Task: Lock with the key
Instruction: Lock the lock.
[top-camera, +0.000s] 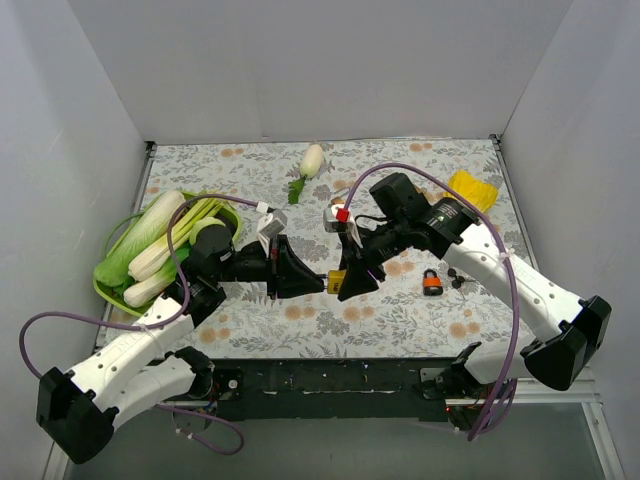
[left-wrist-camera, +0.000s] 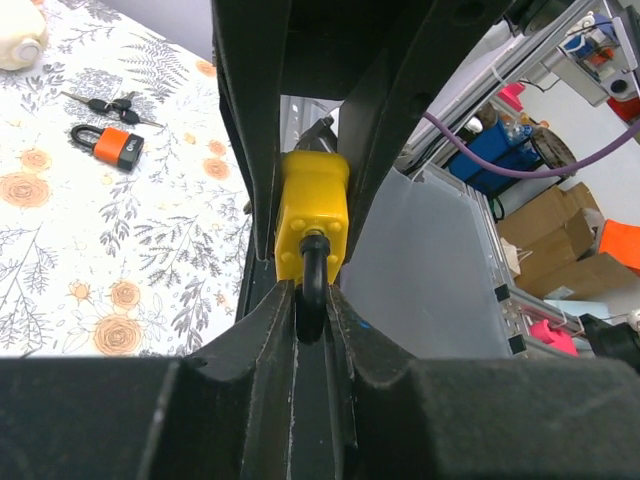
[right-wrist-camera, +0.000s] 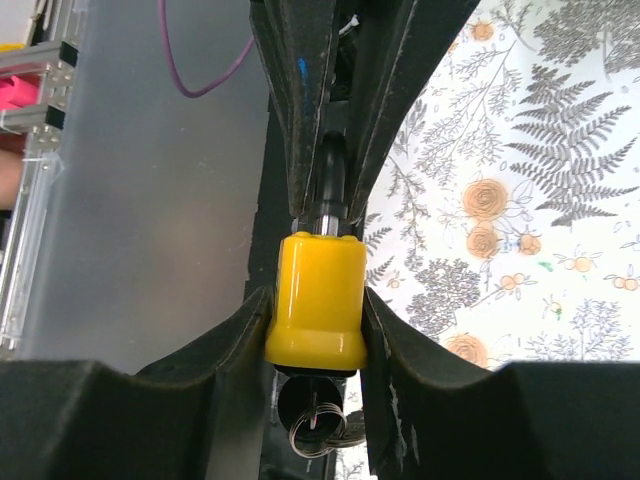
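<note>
A yellow padlock (top-camera: 337, 281) is held in the air between both grippers above the table's front middle. My left gripper (top-camera: 316, 281) is slightly open around its dark shackle (left-wrist-camera: 311, 285), with the yellow body (left-wrist-camera: 312, 212) just beyond the fingertips. My right gripper (top-camera: 350, 283) is shut on the yellow body (right-wrist-camera: 314, 300) from the other side. A black-headed key (right-wrist-camera: 310, 405) with a metal ring sticks out of the body's bottom, between my right fingers. The shackle's legs enter the body's top.
An orange padlock (top-camera: 431, 283) and a bunch of keys (top-camera: 457, 278) lie on the floral cloth to the right. A green basket (top-camera: 104, 288) of vegetables stands at the left. A white radish (top-camera: 311, 160) and a yellow object (top-camera: 472, 188) lie at the back.
</note>
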